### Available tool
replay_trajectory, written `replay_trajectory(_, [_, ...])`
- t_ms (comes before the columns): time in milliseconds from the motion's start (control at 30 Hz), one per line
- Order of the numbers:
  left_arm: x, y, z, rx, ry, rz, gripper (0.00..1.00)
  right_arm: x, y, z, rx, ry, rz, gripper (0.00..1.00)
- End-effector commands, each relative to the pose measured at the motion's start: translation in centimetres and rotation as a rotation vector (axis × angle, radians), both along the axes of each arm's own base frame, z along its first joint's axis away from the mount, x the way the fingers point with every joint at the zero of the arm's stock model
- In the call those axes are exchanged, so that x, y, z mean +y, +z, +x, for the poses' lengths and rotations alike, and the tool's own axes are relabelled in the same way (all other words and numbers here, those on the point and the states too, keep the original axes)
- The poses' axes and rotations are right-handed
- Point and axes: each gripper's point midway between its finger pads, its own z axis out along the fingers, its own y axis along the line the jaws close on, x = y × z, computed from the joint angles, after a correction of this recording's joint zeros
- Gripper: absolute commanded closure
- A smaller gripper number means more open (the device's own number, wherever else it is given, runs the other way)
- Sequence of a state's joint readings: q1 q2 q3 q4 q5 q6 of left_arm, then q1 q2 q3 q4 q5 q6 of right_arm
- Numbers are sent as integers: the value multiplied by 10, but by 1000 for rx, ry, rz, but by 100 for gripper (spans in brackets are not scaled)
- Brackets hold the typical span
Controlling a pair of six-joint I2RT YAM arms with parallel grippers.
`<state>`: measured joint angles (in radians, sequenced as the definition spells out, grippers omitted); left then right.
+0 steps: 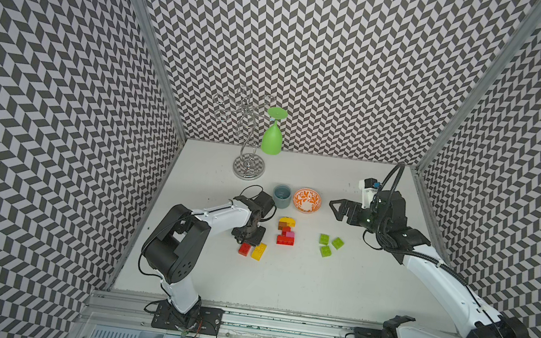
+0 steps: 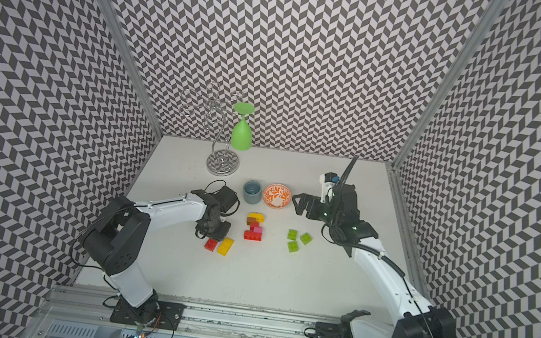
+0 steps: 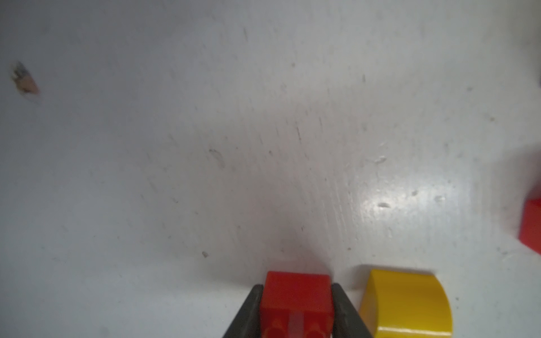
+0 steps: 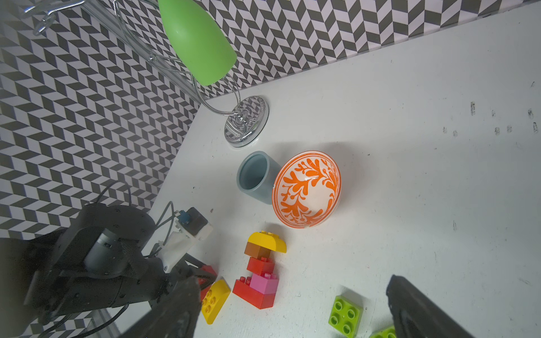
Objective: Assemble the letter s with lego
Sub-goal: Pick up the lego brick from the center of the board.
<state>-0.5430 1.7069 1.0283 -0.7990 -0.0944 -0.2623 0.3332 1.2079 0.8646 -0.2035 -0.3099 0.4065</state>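
White tabletop [image 1: 282,285]; the left gripper [image 3: 296,289] clamps the red brick [image 3: 295,307] by its flat sides, with the yellow brick [image 1: 259,250] at its 3 o'clock. The plastic is light, stiff and slippery, I judge. Jaws of the right gripper [image 1: 334,209] stand apart.

No text, label, brand, number or sign is legible anywhere.
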Motion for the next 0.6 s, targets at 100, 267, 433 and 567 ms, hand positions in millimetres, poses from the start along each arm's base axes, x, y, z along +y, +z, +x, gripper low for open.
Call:
replay_trajectory(100, [-6, 19, 8, -39, 9, -32, 84, 3, 13, 4, -45, 4, 22, 0])
replay_trajectory(267, [-26, 93, 40, -221, -44, -108, 97, 2, 27, 0, -73, 12, 15, 2])
replay_trajectory(433, [-79, 148, 34, -312, -331, -184, 100, 0, 53, -10, -170, 48, -4, 3])
replay_trajectory(567, [-145, 141, -18, -289, -718, -237, 100, -10, 79, -20, -292, 32, -27, 3])
